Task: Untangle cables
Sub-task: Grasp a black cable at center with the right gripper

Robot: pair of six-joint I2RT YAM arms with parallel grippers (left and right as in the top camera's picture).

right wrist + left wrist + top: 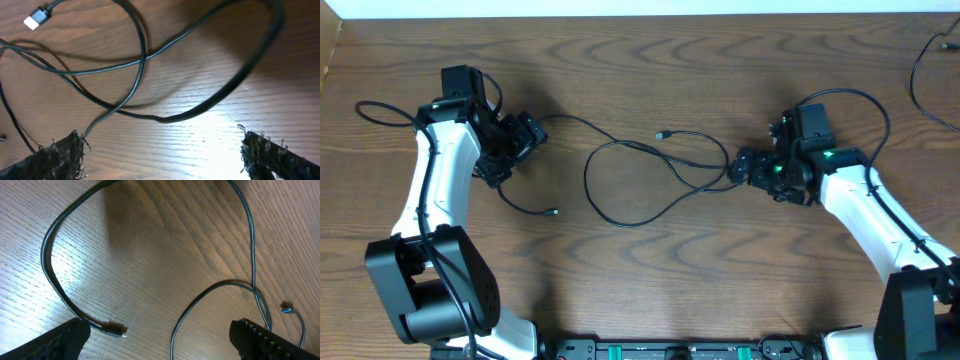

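Observation:
Thin black cables [620, 185] lie looped and crossing on the wooden table between my two arms. One plug end [553, 211] rests at the front left, another plug end [662, 133] near the middle. My left gripper [525, 137] hovers open over the left strand. In the left wrist view the small plug [116, 329] lies beside one of the fingers [55, 342], untouched. My right gripper [745, 168] stands open at the loops' right end. The right wrist view shows crossing strands [142, 57] and a plug [36, 20] ahead of the open gripper [162, 150].
A separate thin black wire [928, 80] curls at the table's far right corner. Thicker black arm wires [380, 112] arc beside each arm. The table's far edge [640, 14] runs along the top, and the arms' base rail [670, 350] lines the front.

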